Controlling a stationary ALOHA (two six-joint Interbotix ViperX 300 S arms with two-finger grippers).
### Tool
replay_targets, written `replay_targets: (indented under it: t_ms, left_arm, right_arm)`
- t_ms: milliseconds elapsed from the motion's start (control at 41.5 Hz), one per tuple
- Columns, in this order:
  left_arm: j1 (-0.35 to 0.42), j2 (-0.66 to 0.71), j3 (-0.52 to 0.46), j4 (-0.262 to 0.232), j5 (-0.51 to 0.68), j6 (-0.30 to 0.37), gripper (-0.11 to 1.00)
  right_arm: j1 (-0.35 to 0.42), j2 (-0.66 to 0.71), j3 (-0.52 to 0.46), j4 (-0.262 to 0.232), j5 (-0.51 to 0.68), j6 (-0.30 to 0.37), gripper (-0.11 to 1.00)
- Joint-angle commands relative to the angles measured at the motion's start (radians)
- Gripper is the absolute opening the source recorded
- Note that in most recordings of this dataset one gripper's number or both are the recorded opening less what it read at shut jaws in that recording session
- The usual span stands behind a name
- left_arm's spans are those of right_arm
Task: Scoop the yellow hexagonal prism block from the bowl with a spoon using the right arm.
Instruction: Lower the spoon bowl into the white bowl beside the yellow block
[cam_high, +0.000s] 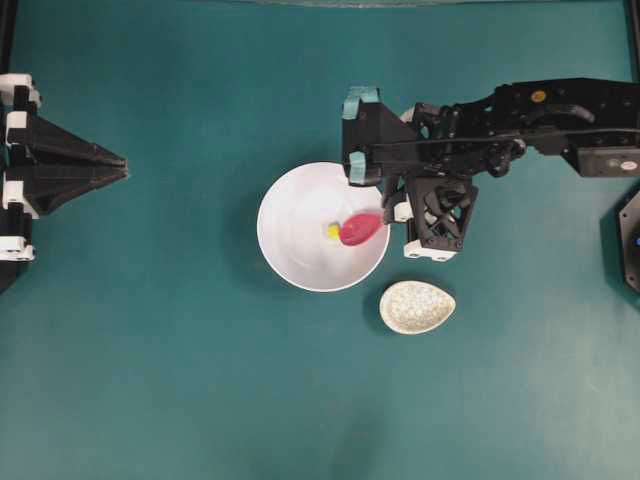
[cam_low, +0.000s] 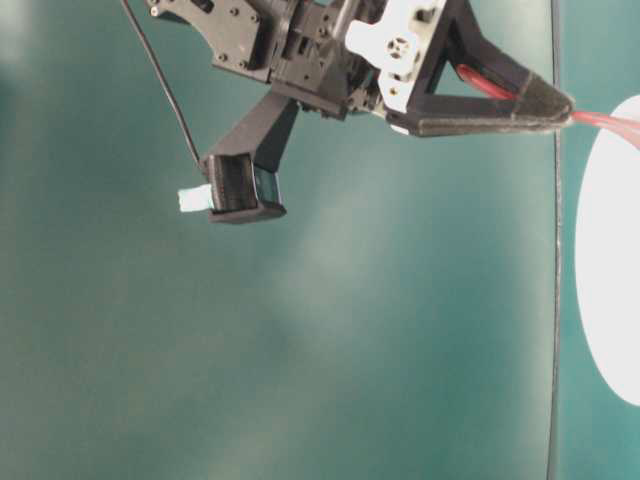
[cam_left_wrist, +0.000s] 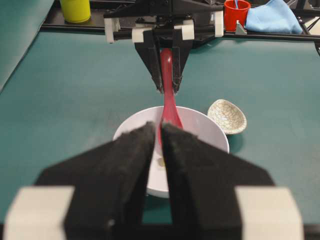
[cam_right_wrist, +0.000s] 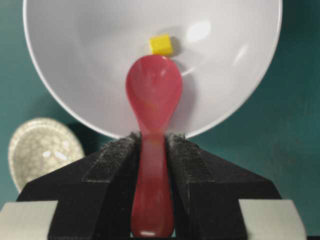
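1. One desk (cam_high: 150, 350), green, carries everything.
2. Two arms: the right pincer (cam_right_wrist: 152, 145) is clenched on the spoon's handle; the left pincer (cam_left_wrist: 157, 150), well apart, looks closed on nothing.
3. One white bowl (cam_high: 290, 260); one speckled spoon rest (cam_high: 417, 307) beside it.
4. One spoon (cam_right_wrist: 152, 100), its long axis aimed straight at the block.
5. One yellow hexagonal prism block (cam_right_wrist: 161, 44) lies in the bowl, just beyond the scoop's tip, directly ahead.

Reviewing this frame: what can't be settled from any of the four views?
- Whether the glossy pink-red spoon tip touches the tiny yellow block: too close to tell, wrist and overhead views.
- Large white bowl: cut off by the table-level view's right edge.
- Block in the left wrist view: largely hidden behind the left gripper.
- Right gripper shut on the spoon: base cropped below.
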Motion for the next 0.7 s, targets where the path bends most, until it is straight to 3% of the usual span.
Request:
replay_targets:
  t_ms: [0, 675]
  left_arm:
    - [0.003, 0.008, -0.02, 0.002, -0.011, -0.003, 0.14]
    - [0.003, 0.002, -0.021, 0.002, -0.011, -0.008, 0.14]
  right_arm:
    - [-0.003, -0.008, -0.038, -0.008, 0.009, 0.002, 0.26]
    - [-0.003, 0.008, -0.06, -0.02, 0.009, 0.002, 0.26]
